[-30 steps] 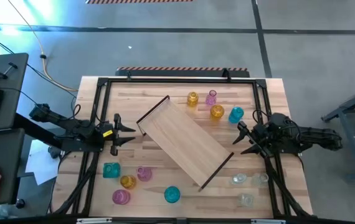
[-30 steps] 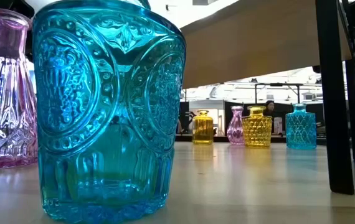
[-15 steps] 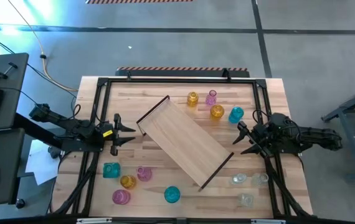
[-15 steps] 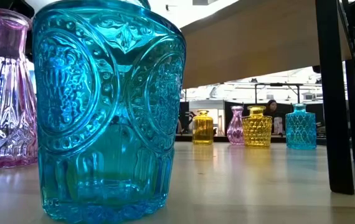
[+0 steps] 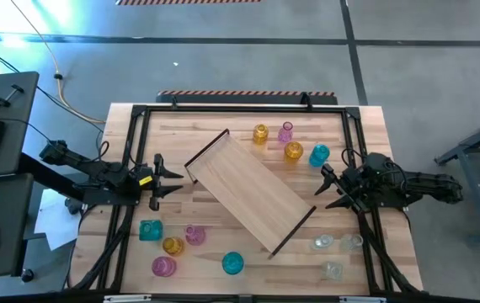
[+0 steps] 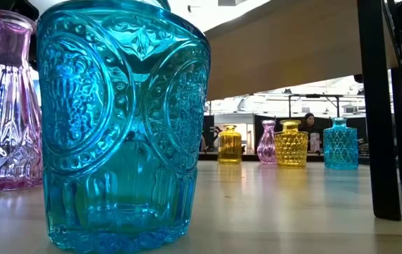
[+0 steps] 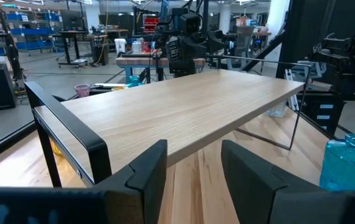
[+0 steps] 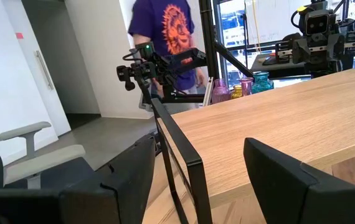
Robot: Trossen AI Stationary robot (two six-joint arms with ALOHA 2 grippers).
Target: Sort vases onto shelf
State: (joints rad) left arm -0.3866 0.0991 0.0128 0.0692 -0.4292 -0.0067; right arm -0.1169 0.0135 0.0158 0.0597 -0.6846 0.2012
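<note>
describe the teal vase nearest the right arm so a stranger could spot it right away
In the high view, find the shelf, lying diagonally mid-table. Beyond its far long edge stand four vases; the teal vase is the end one, closest to the right gripper. Its neighbours are amber and pink; it alone is teal.

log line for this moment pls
left gripper: jaws open, empty, beside light-wood shelf | right gripper: jaws open, empty | small glass vases: all on tabletop, none shelved
</note>
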